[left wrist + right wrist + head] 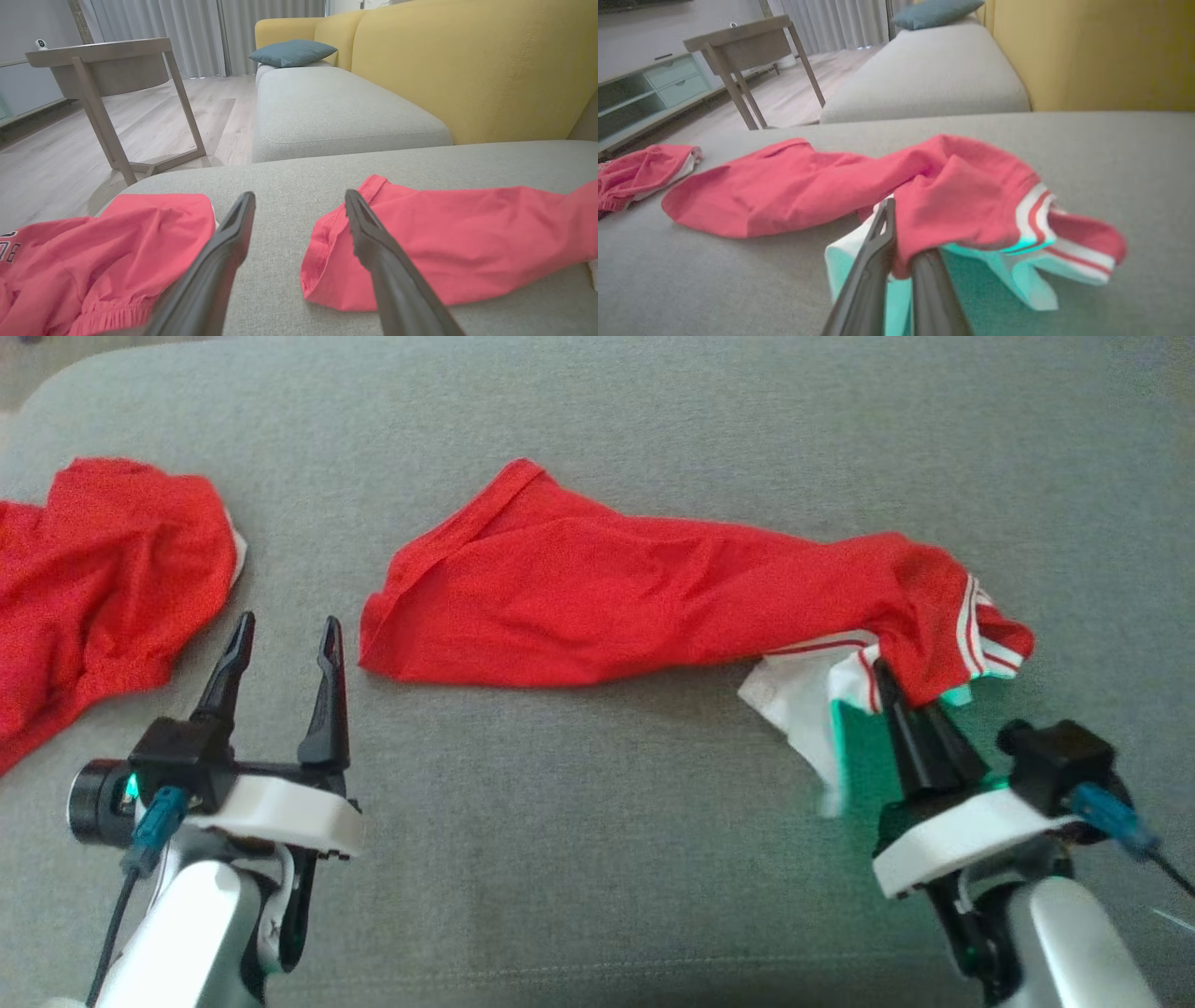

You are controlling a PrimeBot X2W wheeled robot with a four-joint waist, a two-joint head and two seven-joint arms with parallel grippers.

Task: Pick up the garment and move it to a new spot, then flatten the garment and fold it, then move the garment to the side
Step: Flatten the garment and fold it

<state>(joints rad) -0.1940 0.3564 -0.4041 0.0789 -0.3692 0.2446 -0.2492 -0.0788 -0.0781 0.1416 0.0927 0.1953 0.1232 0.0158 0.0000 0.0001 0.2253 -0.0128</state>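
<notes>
The right end effector [887, 677] is closed on the striped end of the garment [607, 597]. The left end effector [285, 635] is open and holds nothing. The garment is soft red fabric, elongated and wrinkled, with a hemmed left edge, white-and-red striped trim and a white lining. A second red garment [93, 588] lies crumpled to the left. Both rest on a grey woven seat cushion [597, 429]. Beyond it are a yellow backrest [467, 70], a teal pillow [292, 51] and a wooden side table [103, 60].
</notes>
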